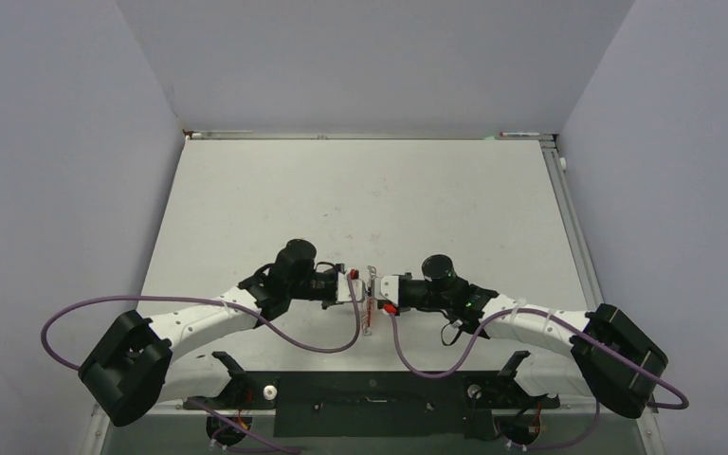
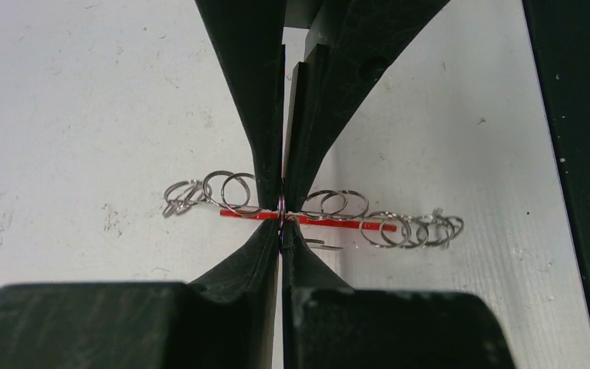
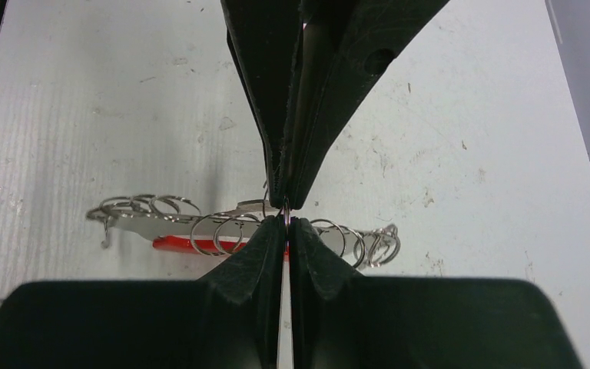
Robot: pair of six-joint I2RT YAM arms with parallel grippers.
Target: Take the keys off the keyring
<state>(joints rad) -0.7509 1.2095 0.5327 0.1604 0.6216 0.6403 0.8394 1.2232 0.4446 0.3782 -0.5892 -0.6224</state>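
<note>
Fingers of both arms are brought tip to tip over the near middle of the worktop (image 1: 360, 199), with the keyring (image 1: 370, 308) caught between them. The left fingers (image 2: 283, 240) are seen fully closed, pinched on the keyring where its red strip (image 2: 342, 224) crosses a thin wire loop. The right fingers (image 3: 286, 231) are likewise pressed together, with a thin wire loop of the keyring nipped at their tips. Small silver rings (image 2: 234, 190) are strung along the red strip on either side of the grip. Of the keys (image 3: 142, 224), none is made out; the right wrist view shows a long flat silver strip lying alongside the red strip. The keyring is held up off the worktop.
</note>
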